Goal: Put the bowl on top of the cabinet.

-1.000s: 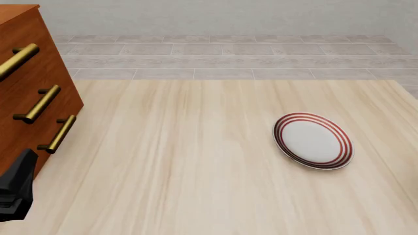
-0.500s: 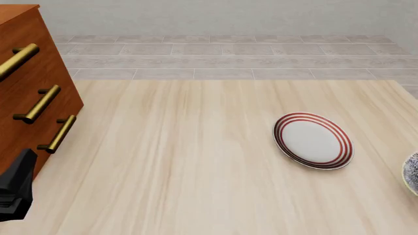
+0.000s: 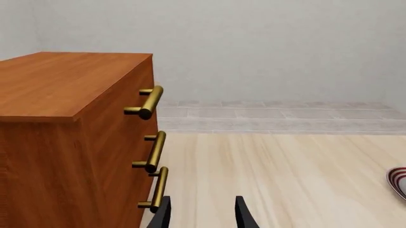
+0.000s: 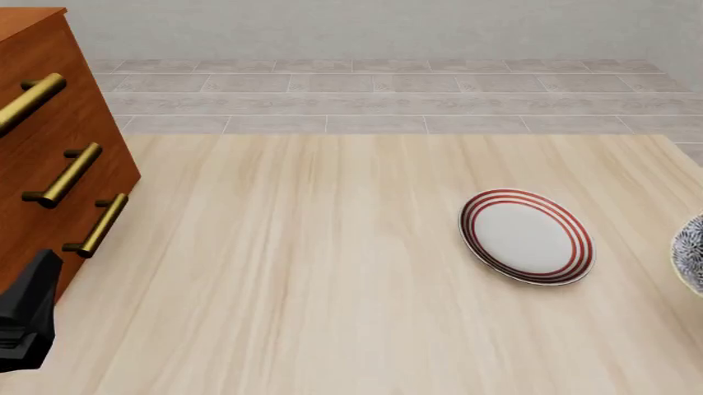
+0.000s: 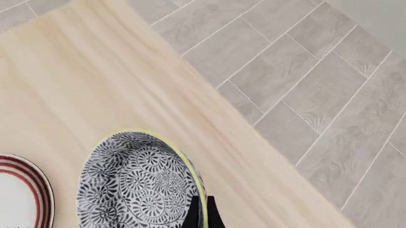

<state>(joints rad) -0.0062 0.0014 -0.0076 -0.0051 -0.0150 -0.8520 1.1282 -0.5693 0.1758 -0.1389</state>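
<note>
Black-and-white floral patterning fills the inside of the bowl (image 5: 140, 187), a deep round vessel with a pale rim; the right claw (image 5: 200, 213) has its two dark fingers pinched together on that rim, one inside and one outside, so it is gripping the bowl by its edge; in the front view only a sliver of the bowl (image 4: 691, 251) shows at the far right edge, beyond the red-ringed plate (image 4: 528, 237). Whether the bowl is lifted clear of the pale wooden worktop (image 4: 329, 271) cannot be told for certain, though it appears raised.

Reddish-brown and tall, the cabinet (image 4: 49, 140) stands far across from the right claw, past the plate and the whole width of the worktop; its flat top (image 3: 60, 83) is bare. The left claw (image 3: 201, 213) sits just beside the cabinet's lowest brass handle (image 3: 157, 189), fingers parted and holding nothing.

Judging by this, the coming move is a long sideways carry leftward and upward; the left claw is nearer the cabinet, but the right one has the bowl.
</note>
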